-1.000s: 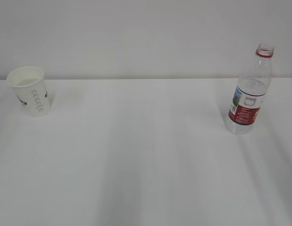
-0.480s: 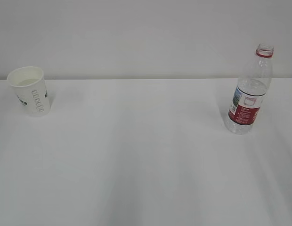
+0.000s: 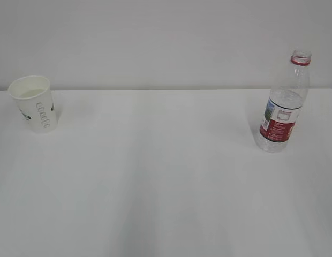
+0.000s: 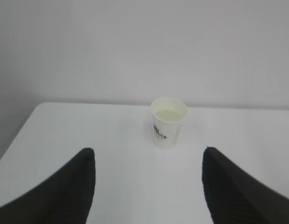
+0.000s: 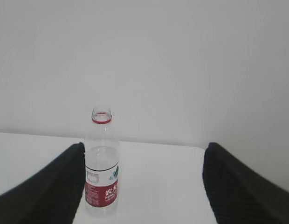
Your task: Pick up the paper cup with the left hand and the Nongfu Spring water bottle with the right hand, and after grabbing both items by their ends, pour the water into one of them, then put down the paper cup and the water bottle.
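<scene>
At far left of the white desk [image 3: 166, 182] stands the paper cup [image 3: 33, 103], upright, pale water [image 4: 168, 113] inside. Nongfu Spring water bottle [image 3: 284, 104] upright at far right, uncapped — well apart from the cup. Left tool [image 4: 147, 186] spread, empty, short of the cup; right tool [image 5: 144, 186] spread, empty — bottle beyond its left finger.

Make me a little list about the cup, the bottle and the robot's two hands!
paper cup: upright, far left of the table, pale liquid inside
water bottle: upright, far right, no cap on
left hand: open, empty, cup ahead of it
right hand: open, empty, bottle ahead near its left finger
</scene>
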Motion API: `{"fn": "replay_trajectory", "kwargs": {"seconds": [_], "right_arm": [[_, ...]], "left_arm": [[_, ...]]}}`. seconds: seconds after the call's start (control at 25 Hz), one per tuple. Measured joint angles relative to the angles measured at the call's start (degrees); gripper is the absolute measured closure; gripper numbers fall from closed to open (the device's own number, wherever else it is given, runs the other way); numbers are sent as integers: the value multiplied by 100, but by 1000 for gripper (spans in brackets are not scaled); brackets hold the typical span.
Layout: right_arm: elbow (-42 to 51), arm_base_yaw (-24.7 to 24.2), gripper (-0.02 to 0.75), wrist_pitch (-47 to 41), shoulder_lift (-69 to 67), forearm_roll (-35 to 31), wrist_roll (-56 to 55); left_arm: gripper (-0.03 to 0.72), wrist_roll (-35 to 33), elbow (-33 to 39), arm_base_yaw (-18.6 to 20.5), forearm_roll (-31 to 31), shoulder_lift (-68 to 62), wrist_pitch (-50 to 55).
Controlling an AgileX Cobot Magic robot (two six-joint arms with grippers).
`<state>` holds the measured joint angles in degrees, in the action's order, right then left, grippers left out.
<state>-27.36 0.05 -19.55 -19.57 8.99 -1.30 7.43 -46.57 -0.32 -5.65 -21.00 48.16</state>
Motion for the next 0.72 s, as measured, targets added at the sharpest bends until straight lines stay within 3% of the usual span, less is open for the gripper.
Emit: {"fn": "replay_trajectory", "kwargs": {"seconds": [0.4, 0.72], "right_arm": [[-305, 167, 148, -1713, 653, -31, -9], [-493, 191, 148, -3093, 1227, -447, 224]], "left_arm": [[180, -149, 25, -71, 126, 0, 1003], [182, -170, 572, -71, 305, 549, 1286]]}}
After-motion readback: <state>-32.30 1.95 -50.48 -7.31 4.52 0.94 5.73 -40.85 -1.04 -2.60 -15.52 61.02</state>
